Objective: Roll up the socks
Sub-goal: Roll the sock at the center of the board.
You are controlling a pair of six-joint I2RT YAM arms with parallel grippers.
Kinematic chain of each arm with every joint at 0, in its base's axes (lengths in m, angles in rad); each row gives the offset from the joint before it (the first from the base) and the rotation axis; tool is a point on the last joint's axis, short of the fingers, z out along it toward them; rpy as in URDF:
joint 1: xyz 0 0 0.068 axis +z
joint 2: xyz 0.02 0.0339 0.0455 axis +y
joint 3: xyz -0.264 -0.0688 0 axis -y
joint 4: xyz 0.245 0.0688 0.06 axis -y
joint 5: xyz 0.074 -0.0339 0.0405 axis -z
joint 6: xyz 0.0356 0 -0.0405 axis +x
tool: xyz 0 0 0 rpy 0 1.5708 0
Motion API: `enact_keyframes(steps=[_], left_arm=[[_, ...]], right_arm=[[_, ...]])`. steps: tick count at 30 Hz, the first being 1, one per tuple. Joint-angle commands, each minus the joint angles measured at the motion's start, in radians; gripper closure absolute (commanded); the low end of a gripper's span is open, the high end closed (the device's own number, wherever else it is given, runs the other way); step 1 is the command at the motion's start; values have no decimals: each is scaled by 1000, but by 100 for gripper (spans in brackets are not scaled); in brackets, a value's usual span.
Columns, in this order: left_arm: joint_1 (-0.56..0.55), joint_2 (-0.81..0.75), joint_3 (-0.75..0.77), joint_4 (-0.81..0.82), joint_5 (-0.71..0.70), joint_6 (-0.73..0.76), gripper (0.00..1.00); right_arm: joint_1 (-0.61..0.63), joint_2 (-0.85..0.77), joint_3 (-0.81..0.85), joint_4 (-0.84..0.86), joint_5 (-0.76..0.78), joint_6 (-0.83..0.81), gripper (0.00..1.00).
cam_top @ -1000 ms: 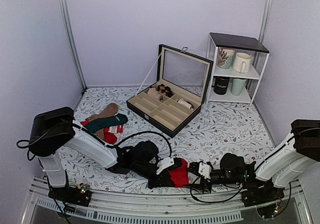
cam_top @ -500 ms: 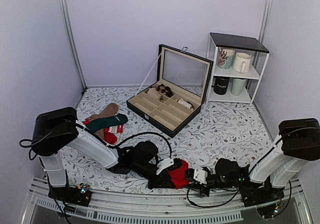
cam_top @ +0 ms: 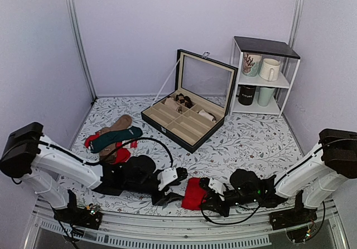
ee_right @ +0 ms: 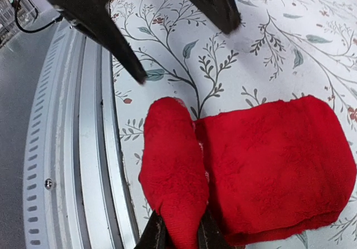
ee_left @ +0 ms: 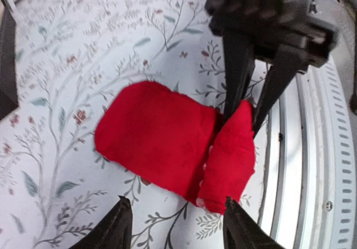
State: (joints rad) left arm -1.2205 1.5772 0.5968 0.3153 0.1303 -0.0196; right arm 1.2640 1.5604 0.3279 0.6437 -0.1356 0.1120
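The socks [cam_top: 194, 193] are a bright red fuzzy bundle lying near the table's front edge, with one end folded up into a thick lobe [ee_right: 173, 160]. My right gripper [ee_right: 178, 237] is shut on that lobe, pinching it from both sides; its dark fingers [ee_left: 240, 71] show gripping it in the left wrist view. The flat part of the socks [ee_left: 156, 140] rests on the floral cloth. My left gripper [ee_left: 178, 226] stands open just short of the socks with nothing between its fingertips. In the top view the left gripper [cam_top: 170, 186] sits left of the red bundle. No cuff shows.
A pile of other socks [cam_top: 114, 137] lies at the left. A black compartment box [cam_top: 187, 121] with its lid up stands mid-table, and a white shelf with mugs [cam_top: 262, 76] at the back right. A metal rail [ee_right: 89, 149] runs right beside the socks.
The left gripper opened, let go of the socks and drew back to the left. The right gripper moved left and closed on the socks' folded end.
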Motion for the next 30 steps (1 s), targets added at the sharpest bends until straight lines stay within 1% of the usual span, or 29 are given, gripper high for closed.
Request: enact_keyframes(steps=[1,3,5,7,10,13,17,23,26,30], left_arm=[[-92,-136,-102,164,-224,206,44],[-102,-147,-127,227,-200,244,43],[-110,-138,-130,246,-152,257,43],[-126,-111,-127,257,-132,261,43],[-150,-49,-110,260,-168,261,44],[-162,11,-98,296,-197,266,44],[-173,62,-86,321,-178,267,43],[-177,111,-84,354,-188,250,44],[-177,132,-72,367,-188,250,51],[-176,173,-46,358,-206,251,57]], right_arm=[[-78,0,-5,-148,-209,176,93],[-124,26,-5,-150,-284,232,93],[-155,62,3,-151,-334,276,93],[-179,102,12,-150,-377,324,92],[-200,162,20,-132,-425,374,92],[-211,206,21,-103,-472,406,92],[-236,229,8,-74,-501,438,92],[-246,229,1,-70,-512,452,92],[-247,235,-1,-70,-512,452,92],[-248,235,-1,-67,-513,456,92]])
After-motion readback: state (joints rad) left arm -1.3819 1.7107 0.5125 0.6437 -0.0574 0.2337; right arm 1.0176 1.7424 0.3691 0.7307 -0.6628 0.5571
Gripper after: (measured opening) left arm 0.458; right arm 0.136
